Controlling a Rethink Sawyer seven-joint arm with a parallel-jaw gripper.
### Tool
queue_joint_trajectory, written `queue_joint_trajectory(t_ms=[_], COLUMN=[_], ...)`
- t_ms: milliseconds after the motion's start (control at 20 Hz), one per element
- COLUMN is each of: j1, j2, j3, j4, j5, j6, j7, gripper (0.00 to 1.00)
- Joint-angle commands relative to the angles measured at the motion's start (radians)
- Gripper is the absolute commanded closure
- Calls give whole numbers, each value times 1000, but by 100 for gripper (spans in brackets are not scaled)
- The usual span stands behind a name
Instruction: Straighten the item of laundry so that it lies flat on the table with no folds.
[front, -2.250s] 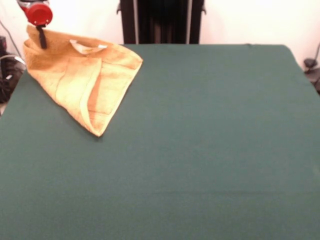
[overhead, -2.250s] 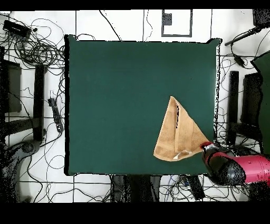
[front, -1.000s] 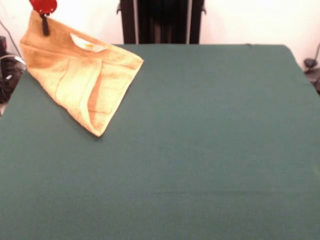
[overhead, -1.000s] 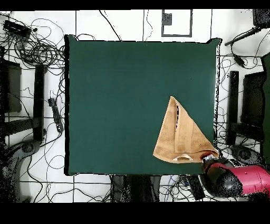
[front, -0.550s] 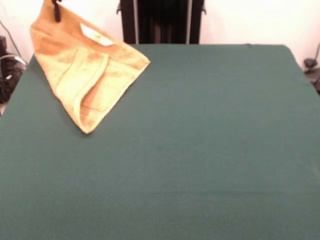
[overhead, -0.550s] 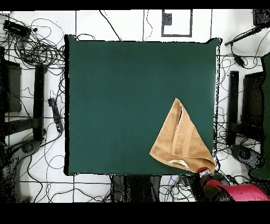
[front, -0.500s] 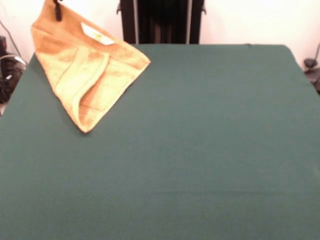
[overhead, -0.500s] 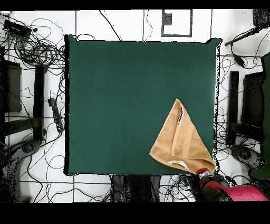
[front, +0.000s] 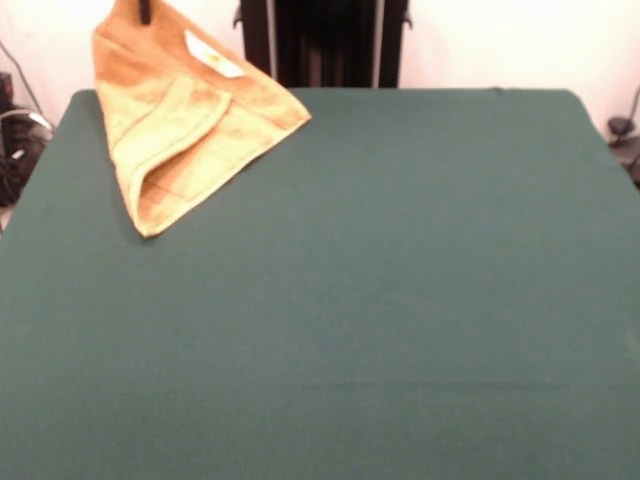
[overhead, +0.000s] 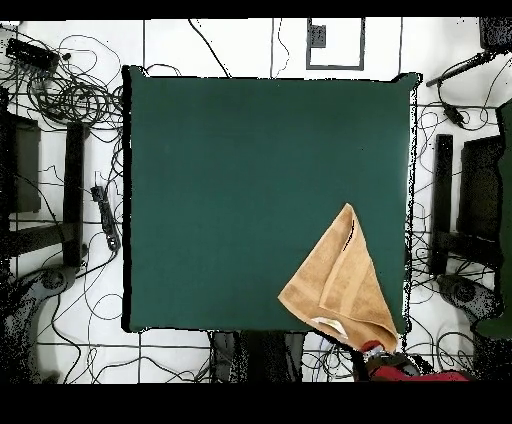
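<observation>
Orange-tan terry hand towel (front: 185, 120), folded into a rough triangle, sits at one corner of the dark green cloth-covered table (front: 400, 300). From the front camera I see its top corner lifted off the surface and pinched by the dark gripper tip (front: 144, 10) at the upper picture edge; the fingers are clamped on that corner. A white label loop (front: 214, 54) shows near the raised edge. The lower point of the triangle rests on the cloth; a folded flap with a woven border band lies across the middle, so the towel is doubled over, not flat.

Overhead: the towel (overhead: 340, 280) lies at the table's bottom-right corner, its lower edge running out past the table's bottom edge, where the red end of the arm (overhead: 385, 362) sits just beyond the rim. The towel's right side lies close to the table's right edge without reaching it. Its upper point aims toward the table's middle.

The green surface away from the towel's corner is open. Tangled black cables (overhead: 70, 90) lie on the floor around the table.
</observation>
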Motion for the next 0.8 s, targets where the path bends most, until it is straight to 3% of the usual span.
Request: queue_joint_trajectory(t_ms=[50, 250, 800], j1=[110, 157, 207], j2=[99, 142, 178], j3=[-79, -130, -178], j4=[-16, -48, -104], j5=[-62, -91, -9], j6=[-66, -109, -147], j7=[326, 364, 318], gripper=[100, 100, 100])
